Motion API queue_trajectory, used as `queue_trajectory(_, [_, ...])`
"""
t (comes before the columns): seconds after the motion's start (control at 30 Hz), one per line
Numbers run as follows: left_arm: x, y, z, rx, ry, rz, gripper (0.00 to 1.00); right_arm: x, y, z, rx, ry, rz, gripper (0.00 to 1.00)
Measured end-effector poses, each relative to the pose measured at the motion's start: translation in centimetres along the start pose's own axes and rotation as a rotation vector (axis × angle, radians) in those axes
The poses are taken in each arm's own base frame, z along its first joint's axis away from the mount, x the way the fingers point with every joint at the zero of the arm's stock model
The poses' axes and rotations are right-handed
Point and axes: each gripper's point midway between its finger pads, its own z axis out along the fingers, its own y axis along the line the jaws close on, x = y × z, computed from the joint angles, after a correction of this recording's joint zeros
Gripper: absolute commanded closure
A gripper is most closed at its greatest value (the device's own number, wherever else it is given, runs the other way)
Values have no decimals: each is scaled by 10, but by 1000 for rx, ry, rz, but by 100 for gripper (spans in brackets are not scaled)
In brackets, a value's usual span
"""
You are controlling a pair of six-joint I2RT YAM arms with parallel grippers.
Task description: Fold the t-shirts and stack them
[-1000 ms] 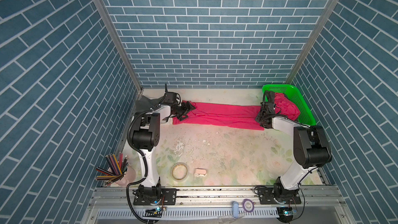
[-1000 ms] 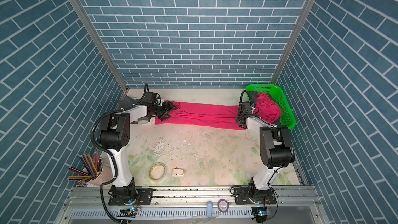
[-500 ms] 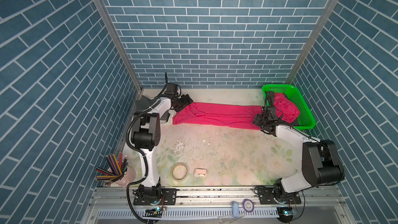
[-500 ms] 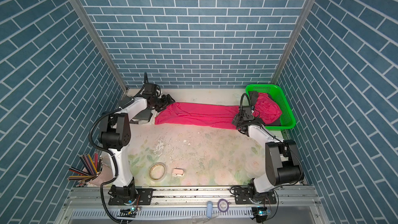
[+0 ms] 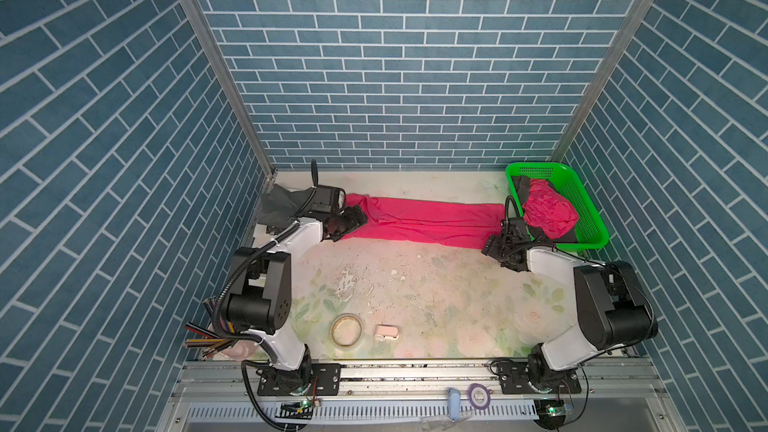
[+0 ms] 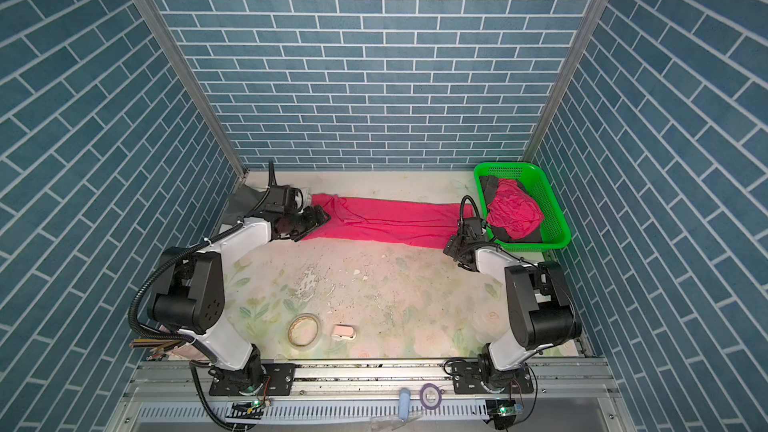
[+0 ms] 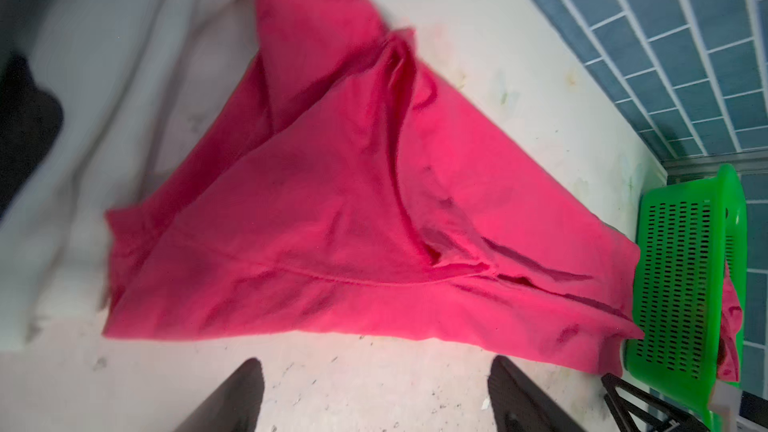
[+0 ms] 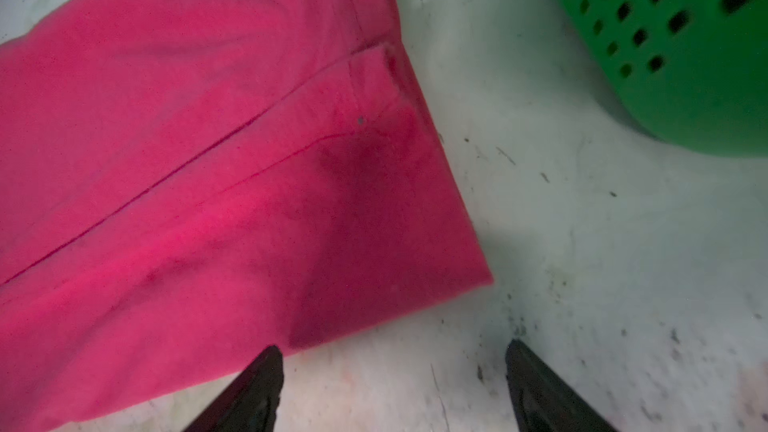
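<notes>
In both top views, the long folded magenta-pink cloth t-shirt (image 5: 424, 222) lies across the far side of the pale floral tabletop (image 5: 415, 284), reaching from my left gripper (image 5: 351, 221) to my right gripper (image 5: 494, 245). Left wrist view: my jaws gape, empty, just short of its edge. Right wrist view: my jaws are spread, empty, beside its corner.

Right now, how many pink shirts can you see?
2. One long pink shirt lies stretched along the back of the table; one crumpled pink shirt sits in the green basket. More may hide underneath.
</notes>
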Motion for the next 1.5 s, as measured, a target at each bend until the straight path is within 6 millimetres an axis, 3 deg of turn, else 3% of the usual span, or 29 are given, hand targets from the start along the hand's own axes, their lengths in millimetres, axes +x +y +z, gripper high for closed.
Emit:
queue_trajectory(0.23, [27,42,4,35,36,-248,14,-18,12,12,-28,-47,58,36])
queue_trajectory(0.4, [25,47,11,83,25,-347,15,-17,10,14,-28,-53,111,70])
queue_trajectory(0.47, [19,45,16,101,10,-357,20,-15,8,15,-22,-51,121,86])
queue_trajectory(0.53, [11,43,21,113,-10,-359,23,-13,7,16,-22,-49,126,95])
queue_trajectory(0.57, [6,43,23,117,-21,-359,30,-12,6,16,-23,-50,128,99])
queue_trajectory(0.77, [-10,45,46,120,-45,-359,83,-3,2,10,-44,-57,128,100])
queue_trajectory(0.87, [-16,40,53,134,-45,-341,100,7,-1,1,-52,-49,119,100])
queue_trajectory(1.1, [-44,1,72,196,-54,-254,100,38,3,-35,-112,-45,67,100])
queue_trajectory(1.2, [-71,-26,89,220,-78,-186,100,71,9,-45,-147,-4,41,100])
queue_trajectory(1.3, [-93,-50,104,245,-107,-136,100,116,20,-50,-172,77,-7,100])
queue_trajectory(1.4, [-110,-69,122,252,-122,-95,100,151,48,-62,-230,130,-56,100])
queue_trajectory(1.5, [-127,-87,147,264,-132,-48,100,186,78,-76,-269,198,-136,90])
